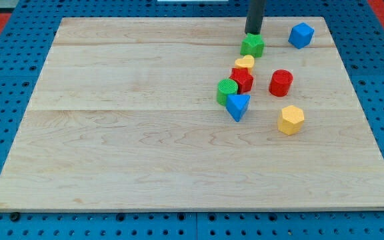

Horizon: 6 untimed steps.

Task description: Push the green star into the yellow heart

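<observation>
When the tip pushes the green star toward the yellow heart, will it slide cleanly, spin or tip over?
The green star looks squat and flat-based, so it will probably slide, not tip. My tip sits at its top edge, about centred, so it may spin only slightly. The yellow heart lies just below it against the red star, so the cluster may shift on contact.

To the view's right of my tip [253, 33] sits a blue block [301, 35]. Farther toward the view's bottom on the worktop [145, 147] are a red star [243, 81], red cylinder [281, 83], green cylinder [227, 90], blue triangle [238, 105] and, farthest, a yellow hexagon [291, 120].
</observation>
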{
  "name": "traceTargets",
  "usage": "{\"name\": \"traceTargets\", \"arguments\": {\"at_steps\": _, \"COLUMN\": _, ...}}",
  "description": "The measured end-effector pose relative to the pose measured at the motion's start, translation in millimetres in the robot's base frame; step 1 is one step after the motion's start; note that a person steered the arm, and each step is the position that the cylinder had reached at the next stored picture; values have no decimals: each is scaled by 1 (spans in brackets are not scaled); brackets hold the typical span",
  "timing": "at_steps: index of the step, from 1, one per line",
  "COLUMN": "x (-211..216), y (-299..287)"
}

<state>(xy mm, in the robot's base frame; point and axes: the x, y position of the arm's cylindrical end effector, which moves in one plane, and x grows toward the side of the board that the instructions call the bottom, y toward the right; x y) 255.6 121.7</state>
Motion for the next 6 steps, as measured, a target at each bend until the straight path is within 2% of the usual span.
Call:
{"name": "traceTargets", "arguments": {"at_steps": 1, "x": 26, "y": 0}}
{"name": "traceTargets", "arguments": {"at_steps": 4, "x": 31, "y": 21}}
{"name": "traceTargets", "arguments": {"at_steps": 5, "x": 31, "y": 14}}
{"name": "traceTargets", "arguments": {"at_steps": 6, "x": 31, "y": -33}}
